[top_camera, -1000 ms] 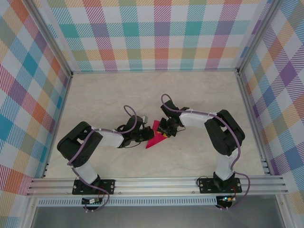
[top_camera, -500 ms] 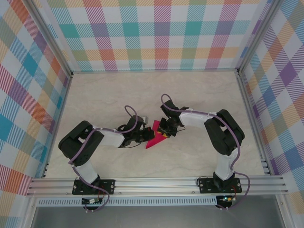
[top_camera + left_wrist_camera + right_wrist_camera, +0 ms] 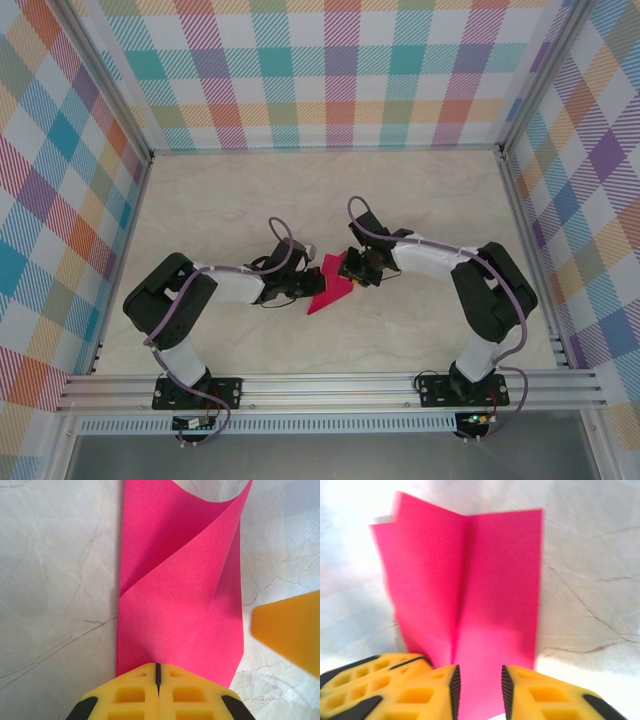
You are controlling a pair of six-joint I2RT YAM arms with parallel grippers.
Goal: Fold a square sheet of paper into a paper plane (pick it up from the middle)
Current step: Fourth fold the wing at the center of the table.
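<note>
Plaid walls, marbled surface (image 3: 200, 210). The half-folded pink sheet of paper (image 3: 328, 286) lies mid-frame in the top view, between both arms. Left jaws are clenched at its near edge; pinch or press, can't tell. Right jaws are released, over the flat panel beside the centre crease. Judgement: paper is light and floppy, the curled flap springs up, and it probably slides. Best held at the creases, low to the surface.

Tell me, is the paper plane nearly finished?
Not yet. The sheet of paper has a centre crease and one flap curling over. The left gripper pinches one end; the right gripper is over the other end, jaws apart. No pointed nose or wings yet.
</note>
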